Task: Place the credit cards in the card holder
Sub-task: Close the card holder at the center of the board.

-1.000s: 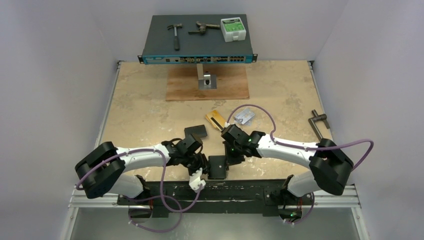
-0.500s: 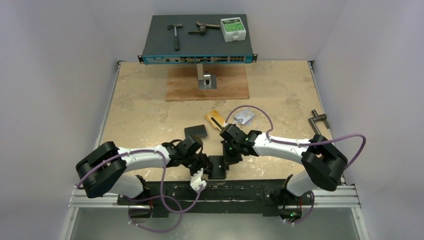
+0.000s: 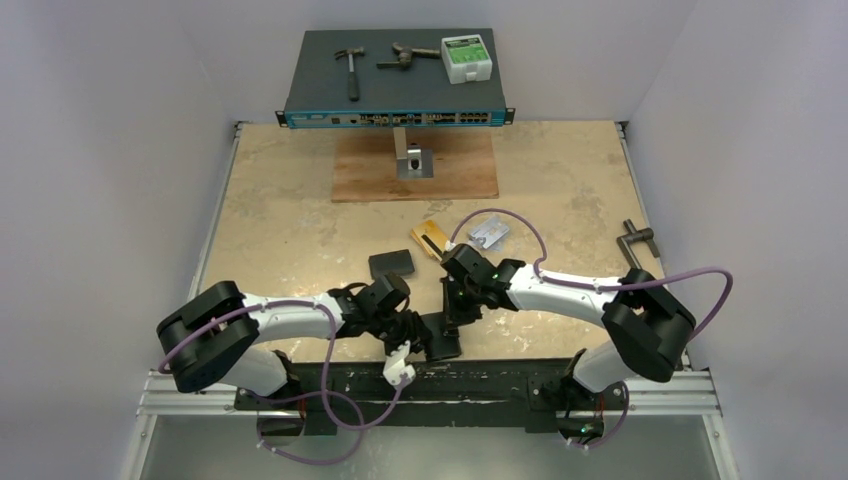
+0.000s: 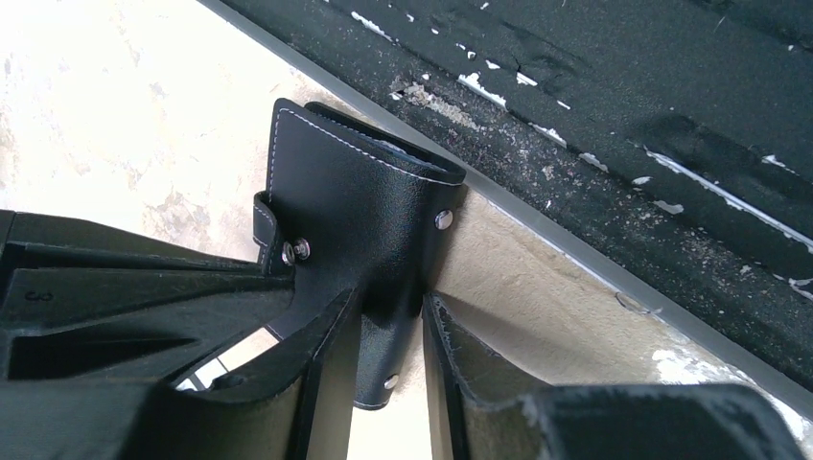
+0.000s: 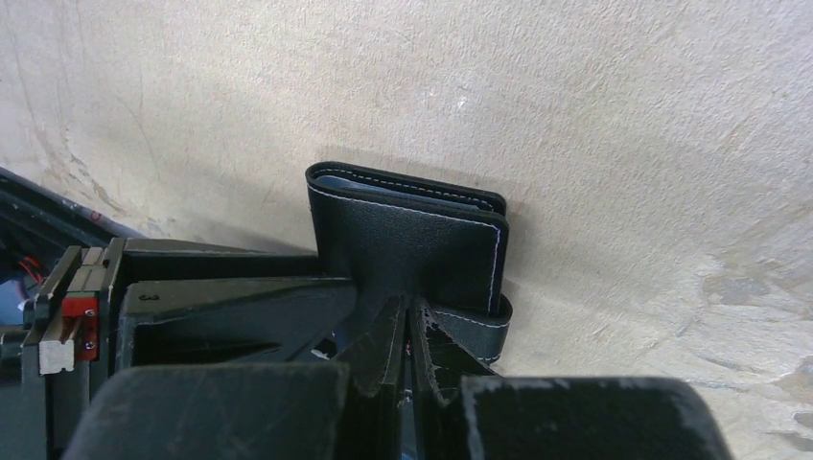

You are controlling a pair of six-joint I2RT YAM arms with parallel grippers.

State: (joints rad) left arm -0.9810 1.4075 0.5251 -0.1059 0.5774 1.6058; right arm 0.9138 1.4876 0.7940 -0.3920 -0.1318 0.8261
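Note:
The black card holder point(image 3: 441, 337) stands tilted at the table's near edge between both grippers. In the left wrist view my left gripper point(image 4: 383, 311) is around the edge of the holder's body point(image 4: 360, 206). In the right wrist view my right gripper point(image 5: 408, 316) is shut on the holder's snap tab. In the top view the left gripper point(image 3: 417, 343) is at the holder's left and the right gripper point(image 3: 452, 312) at its far side. A gold-orange card point(image 3: 431, 238) and a silver-grey card point(image 3: 489, 234) lie farther back. The silver-grey card is right of the gold-orange one.
A plain black pouch point(image 3: 391, 264) lies left of the gold card. A wooden board point(image 3: 415, 168) and a network switch point(image 3: 395, 95) with tools stand at the back. A metal handle point(image 3: 636, 245) lies at the right. The black front rail point(image 4: 614, 115) runs close in front of the holder.
My left gripper has moved slightly right, at the holder's body. The holder has shifted slightly right and turned a little. The right gripper has stayed on the holder.

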